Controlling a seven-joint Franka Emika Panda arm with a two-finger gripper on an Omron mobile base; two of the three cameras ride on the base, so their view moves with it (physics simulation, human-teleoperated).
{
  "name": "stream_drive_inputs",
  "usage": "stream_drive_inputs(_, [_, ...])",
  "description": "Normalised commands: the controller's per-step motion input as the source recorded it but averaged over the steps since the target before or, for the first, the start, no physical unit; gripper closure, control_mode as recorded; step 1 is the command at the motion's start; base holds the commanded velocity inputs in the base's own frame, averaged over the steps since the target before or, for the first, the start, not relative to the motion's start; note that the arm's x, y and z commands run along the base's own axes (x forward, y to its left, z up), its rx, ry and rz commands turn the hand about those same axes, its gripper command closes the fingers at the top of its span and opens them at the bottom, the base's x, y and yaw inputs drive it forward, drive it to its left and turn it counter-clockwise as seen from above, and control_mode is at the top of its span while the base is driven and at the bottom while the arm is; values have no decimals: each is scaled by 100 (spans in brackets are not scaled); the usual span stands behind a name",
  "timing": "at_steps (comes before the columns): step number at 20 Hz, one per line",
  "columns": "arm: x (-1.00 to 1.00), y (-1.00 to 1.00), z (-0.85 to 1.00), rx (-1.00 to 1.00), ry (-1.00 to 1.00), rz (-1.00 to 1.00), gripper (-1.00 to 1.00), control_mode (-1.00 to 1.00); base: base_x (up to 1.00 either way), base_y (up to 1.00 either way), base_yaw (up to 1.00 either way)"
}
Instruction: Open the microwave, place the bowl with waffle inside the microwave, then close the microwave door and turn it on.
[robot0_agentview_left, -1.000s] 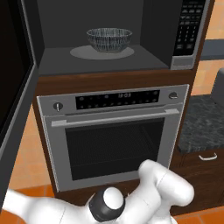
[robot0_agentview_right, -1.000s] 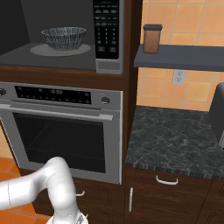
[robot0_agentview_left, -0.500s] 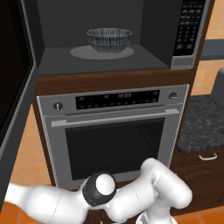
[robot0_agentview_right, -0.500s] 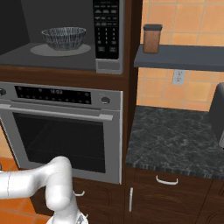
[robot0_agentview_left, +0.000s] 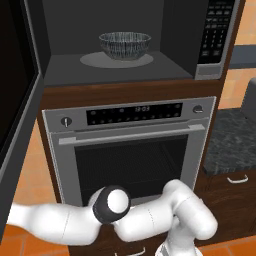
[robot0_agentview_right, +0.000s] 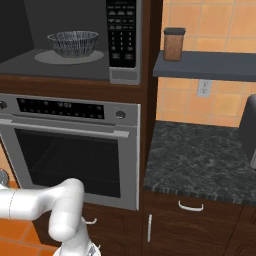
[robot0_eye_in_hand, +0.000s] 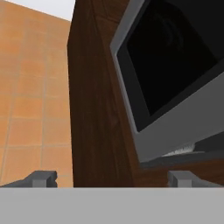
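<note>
The microwave stands open, its keypad strip at the right. The ribbed dark grey bowl sits upright on the round turntable inside, and appears again in the right base view. The waffle is hidden from these angles. The microwave door is swung out at the far left. In the hand view my gripper is open with nothing between its fingertips. It points up at the door's black glass and grey frame, beside a dark wood cabinet side. My arm reaches low to the left.
A steel oven with a bar handle is right below the microwave. A dark stone counter lies to the right over drawers. A brown jar stands on a grey shelf. Orange tiles cover the wall.
My arm has swung further left and its dark elbow joint has risen in the left base view. The bowl and the open door have not moved.
</note>
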Motion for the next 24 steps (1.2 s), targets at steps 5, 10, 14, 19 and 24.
stream_drive_inputs(5, [0, -13, 23, 1, -1, 0, -100, -100, 0, 0, 0])
stream_drive_inputs(10, [0, -9, 33, 2, -5, 0, -100, -100, 0, 0, 0])
stream_drive_inputs(14, [0, -48, 29, 6, -1, -2, -100, -100, 0, 0, 0])
stream_drive_inputs(19, [0, -64, 33, 9, 0, -3, -100, -100, 0, 0, 0])
stream_drive_inputs(24, [0, -61, 33, 10, 0, 0, -100, -100, 0, 0, 0])
